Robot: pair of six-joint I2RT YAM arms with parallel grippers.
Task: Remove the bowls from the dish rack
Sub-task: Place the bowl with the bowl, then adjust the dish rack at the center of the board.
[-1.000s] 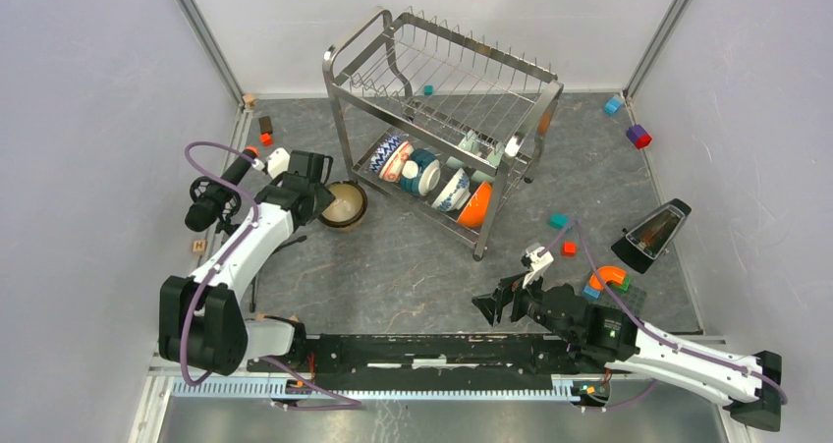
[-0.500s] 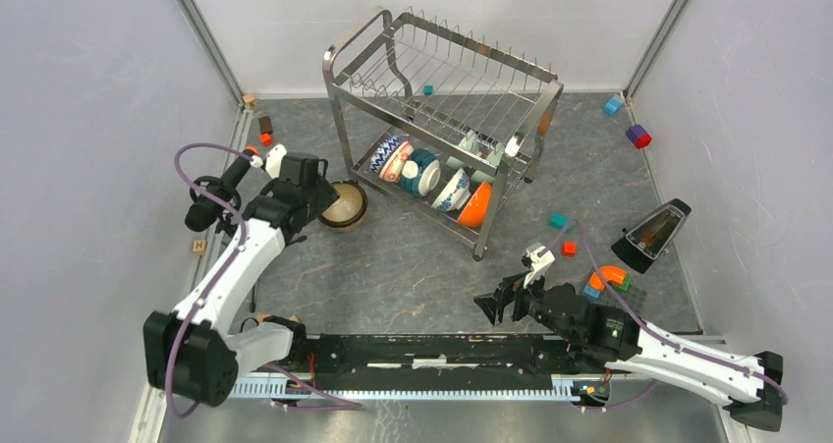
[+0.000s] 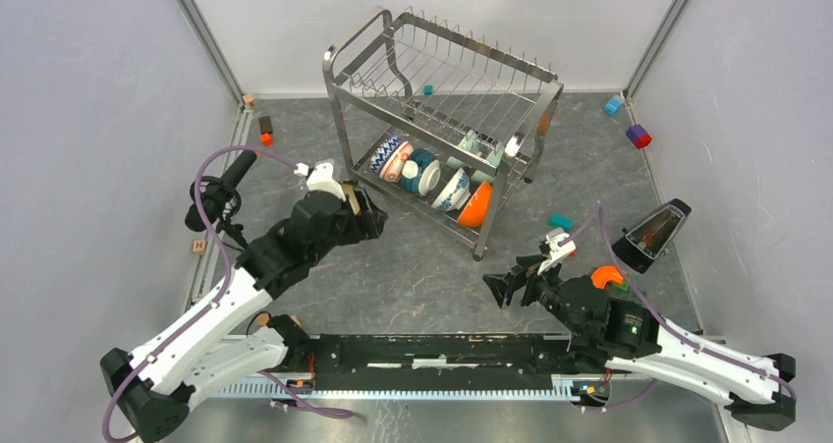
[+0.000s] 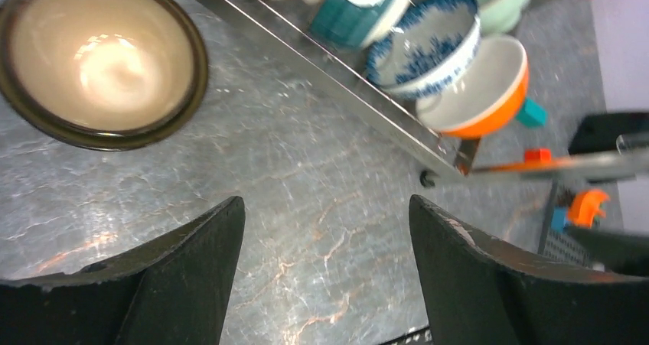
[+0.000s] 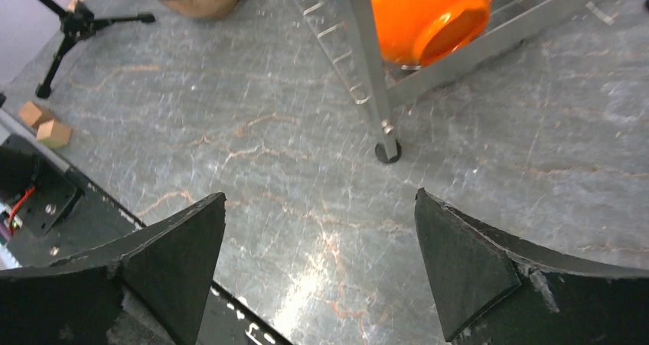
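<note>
Left end effector [image 4: 325,207]: jaws wide, empty, above worktop [image 4: 306,169]. Right end effector [image 5: 320,200]: wide, empty. Brown bowl [image 4: 103,58] stands on worktop left of dish rack [image 3: 452,75]; other bowls [image 3: 437,180] in its lower tier.

The grey marbled table [image 3: 413,266] is carrying the steel dish rack [image 3: 432,121]. A dark brown bowl [image 4: 103,58] is sitting upright beside it, and coloured blocks [image 3: 638,136] are lying scattered.

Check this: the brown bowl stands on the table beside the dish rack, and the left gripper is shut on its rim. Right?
No. The brown bowl stands on the table beside the dish rack, but the left gripper is open, holding nothing; the left wrist view shows it.
</note>
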